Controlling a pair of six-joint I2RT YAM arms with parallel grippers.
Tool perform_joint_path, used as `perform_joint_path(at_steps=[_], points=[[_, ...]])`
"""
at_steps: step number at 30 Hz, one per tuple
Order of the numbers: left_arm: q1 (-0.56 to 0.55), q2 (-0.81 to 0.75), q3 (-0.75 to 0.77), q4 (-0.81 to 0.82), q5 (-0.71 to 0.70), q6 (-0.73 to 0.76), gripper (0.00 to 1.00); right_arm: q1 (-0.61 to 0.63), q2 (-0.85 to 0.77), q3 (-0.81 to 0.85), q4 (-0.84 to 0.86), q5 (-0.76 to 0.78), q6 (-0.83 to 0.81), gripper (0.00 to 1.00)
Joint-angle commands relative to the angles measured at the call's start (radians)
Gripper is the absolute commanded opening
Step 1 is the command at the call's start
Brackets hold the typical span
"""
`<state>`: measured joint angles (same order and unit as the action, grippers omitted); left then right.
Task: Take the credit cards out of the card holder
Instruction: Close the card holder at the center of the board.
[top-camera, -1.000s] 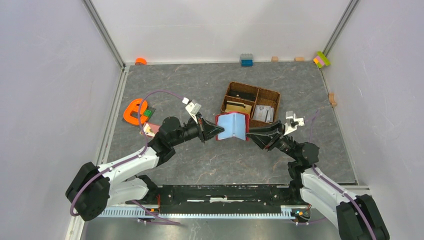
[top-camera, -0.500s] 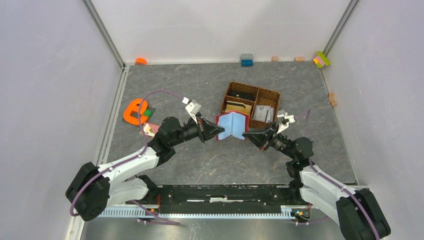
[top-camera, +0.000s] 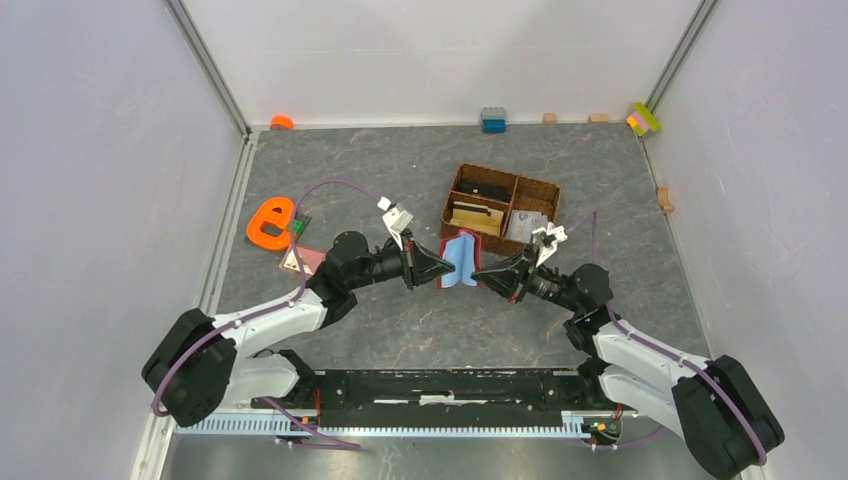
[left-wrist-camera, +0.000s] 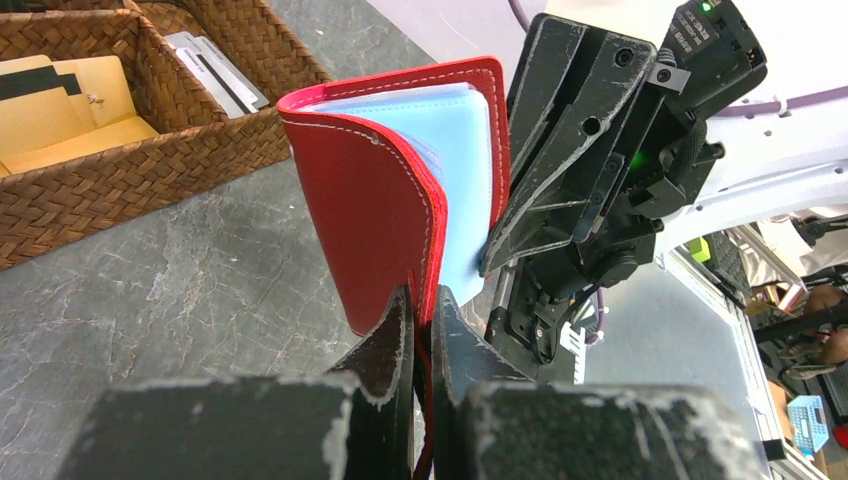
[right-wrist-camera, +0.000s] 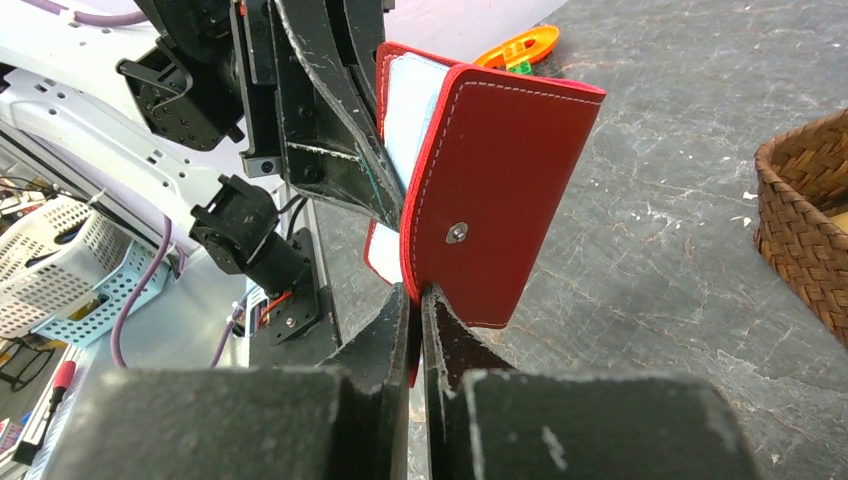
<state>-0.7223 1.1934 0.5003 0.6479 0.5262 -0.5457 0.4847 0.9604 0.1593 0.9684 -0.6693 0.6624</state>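
Our left hand (top-camera: 436, 268) is pinched narrow on the left cover of the card holder (top-camera: 457, 262), and our right hand (top-camera: 479, 272) is pinched just as narrow on the right cover. We see both grips plainly from the wrists. Each pair of fingers meets on the red edge of a cover, with only the leather between them.

We hold the card holder upright between the two hands, with its spine turned away from our bases and its covers spread partway like a book. It sits over the middle of the grey marbled surface (top-camera: 400, 170), just on the near side of the wicker basket (top-camera: 553, 200) and apart from it. From the left wrist we see white stitching along the red cover. From the right wrist we see a small metal snap on the outer face of the other cover.

The credit cards (top-camera: 464, 256) are inside the holder and its light blue lining shows between the covers. We cannot tell how many cards there are.

The basket has compartments. One holds tan flat pieces (top-camera: 476, 214) and the one to its right holds grey-white flat pieces (top-camera: 526, 226). An orange object (top-camera: 268, 222) lies on the surface well to the left, beyond our left arm. A blue block (top-camera: 493, 120) rests against the far wall.
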Motion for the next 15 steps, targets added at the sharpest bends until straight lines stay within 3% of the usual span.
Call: perform_joint_path(at_steps=[1, 11, 13, 15], points=[[-0.010, 0.009, 0.043, 0.108, 0.088, -0.033, 0.02, 0.012, 0.033, 0.052, -0.014, 0.023, -0.037, 0.08], [-0.012, 0.058, 0.061, 0.123, 0.114, -0.065, 0.02, 0.012, 0.096, 0.045, 0.150, -0.073, 0.064, 0.00], [-0.010, 0.057, 0.064, 0.056, 0.038, -0.059, 0.02, 0.012, 0.086, 0.044, 0.125, -0.055, 0.050, 0.00], [-0.003, 0.052, 0.081, -0.064, -0.078, -0.040, 0.02, 0.012, 0.048, 0.060, -0.019, 0.020, -0.029, 0.00]])
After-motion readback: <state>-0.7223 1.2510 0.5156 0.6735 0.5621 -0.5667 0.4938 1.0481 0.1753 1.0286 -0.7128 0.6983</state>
